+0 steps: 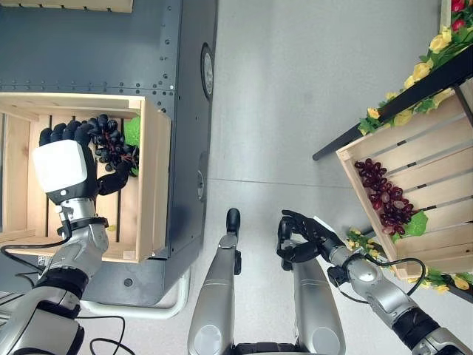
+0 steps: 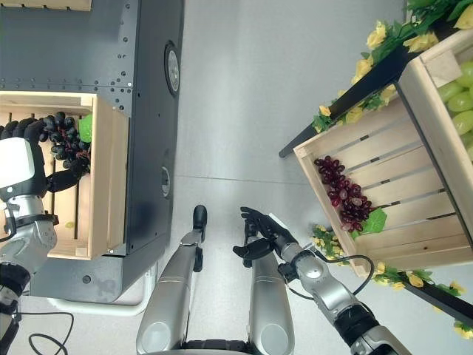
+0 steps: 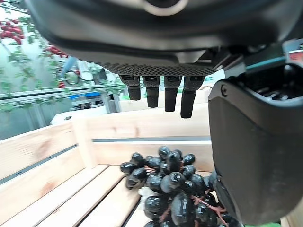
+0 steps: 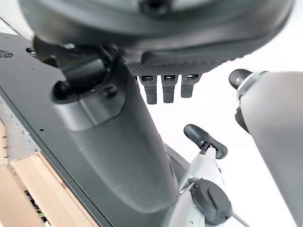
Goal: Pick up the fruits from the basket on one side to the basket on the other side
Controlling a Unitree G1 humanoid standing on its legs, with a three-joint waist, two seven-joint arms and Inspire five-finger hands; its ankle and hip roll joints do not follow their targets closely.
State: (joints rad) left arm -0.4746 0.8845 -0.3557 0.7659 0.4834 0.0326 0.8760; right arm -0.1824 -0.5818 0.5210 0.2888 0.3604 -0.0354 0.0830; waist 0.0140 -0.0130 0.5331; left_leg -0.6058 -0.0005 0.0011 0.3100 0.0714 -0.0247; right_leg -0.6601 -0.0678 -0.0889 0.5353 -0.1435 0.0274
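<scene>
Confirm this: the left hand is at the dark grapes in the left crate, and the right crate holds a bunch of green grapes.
Not quite. The bunch in the right crate is red grapes, as the left eye view shows. The left hand is indeed at the dark grapes in the left crate.

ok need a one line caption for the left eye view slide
Left hand over dark grapes in the left wooden crate; right hand idle beside the crate of red grapes.
</scene>
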